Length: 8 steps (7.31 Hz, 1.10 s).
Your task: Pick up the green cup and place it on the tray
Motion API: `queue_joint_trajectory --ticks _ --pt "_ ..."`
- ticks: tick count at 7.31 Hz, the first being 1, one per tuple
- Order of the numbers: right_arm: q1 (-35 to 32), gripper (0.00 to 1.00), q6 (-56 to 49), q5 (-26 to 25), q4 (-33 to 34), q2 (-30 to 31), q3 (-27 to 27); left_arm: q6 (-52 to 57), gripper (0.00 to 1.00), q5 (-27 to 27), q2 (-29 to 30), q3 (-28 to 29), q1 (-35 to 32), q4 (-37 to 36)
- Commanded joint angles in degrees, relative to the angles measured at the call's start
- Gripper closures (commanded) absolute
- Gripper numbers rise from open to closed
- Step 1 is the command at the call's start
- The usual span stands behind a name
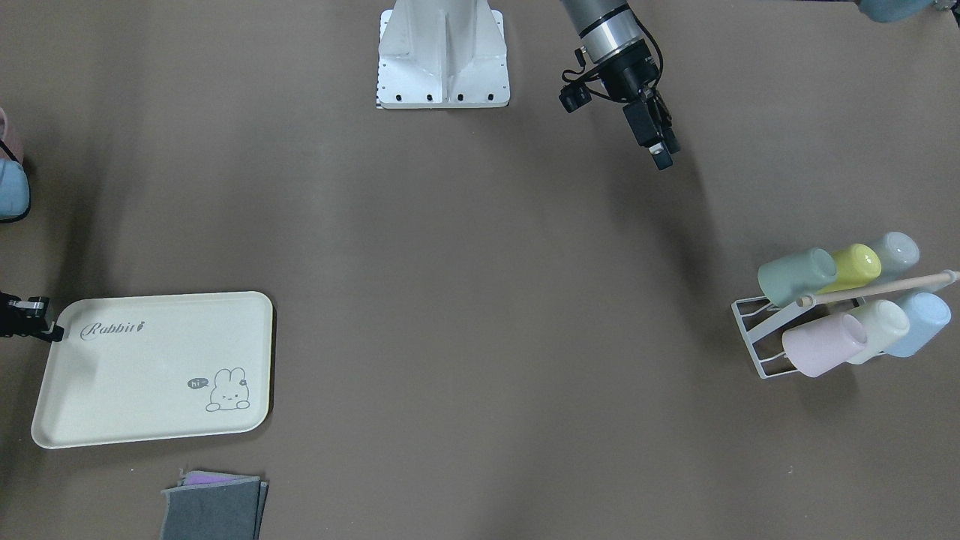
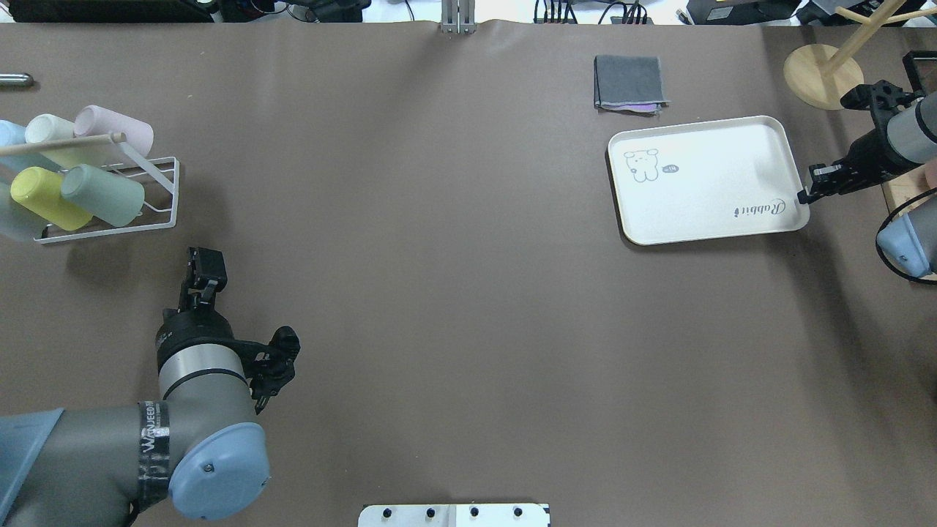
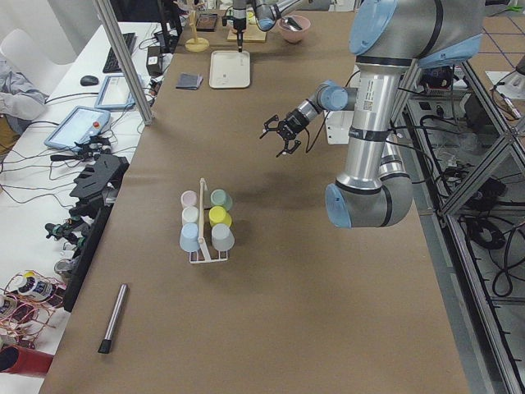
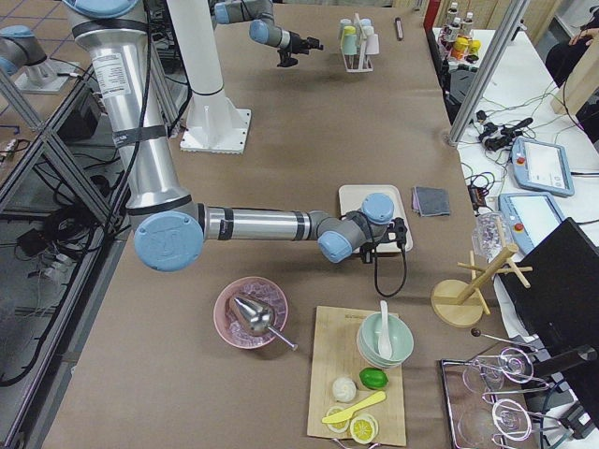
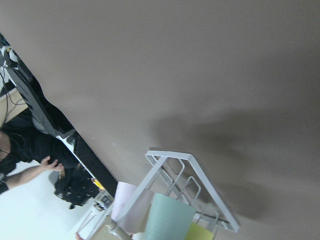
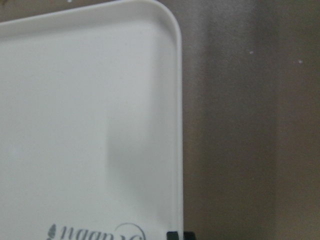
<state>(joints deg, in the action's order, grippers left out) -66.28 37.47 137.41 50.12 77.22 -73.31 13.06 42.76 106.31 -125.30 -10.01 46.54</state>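
Nothing of the task is done yet: the green cup [image 1: 796,276] lies tilted on the white rack [image 1: 752,332] at the table's left end, touching the yellow cup [image 1: 856,265] beside it. The left gripper [image 1: 661,156] hovers near the rack, empty and apart from the cup, its fingers seemingly parted. The tray [image 1: 150,360] sits bare at the far right end, well apart. The right gripper [image 2: 805,196] is at the tray's corner rim; whether it pinches it I cannot tell. The reach, grasp, carry and placing are all left
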Motion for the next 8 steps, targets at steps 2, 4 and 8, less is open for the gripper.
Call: queue_joint_trajectory --ticks 2,4,8 --pt "0.01 1.00 9.87 1.19 -10.89 -0.23 -0.25 1.62 0.08 -4.61 -2.93 5.41 -0.53 0.21" --pt "0.45 1.00 15.33 1.19 -13.81 -2.15 -0.34 5.64 0.10 -8.48 -3.38 6.04 -0.54 1.70" --pt "7.30 1.00 23.16 -0.64 -16.80 -8.65 -0.52 20.79 0.10 -9.19 -14.60 12.07 -2.03 29.70"
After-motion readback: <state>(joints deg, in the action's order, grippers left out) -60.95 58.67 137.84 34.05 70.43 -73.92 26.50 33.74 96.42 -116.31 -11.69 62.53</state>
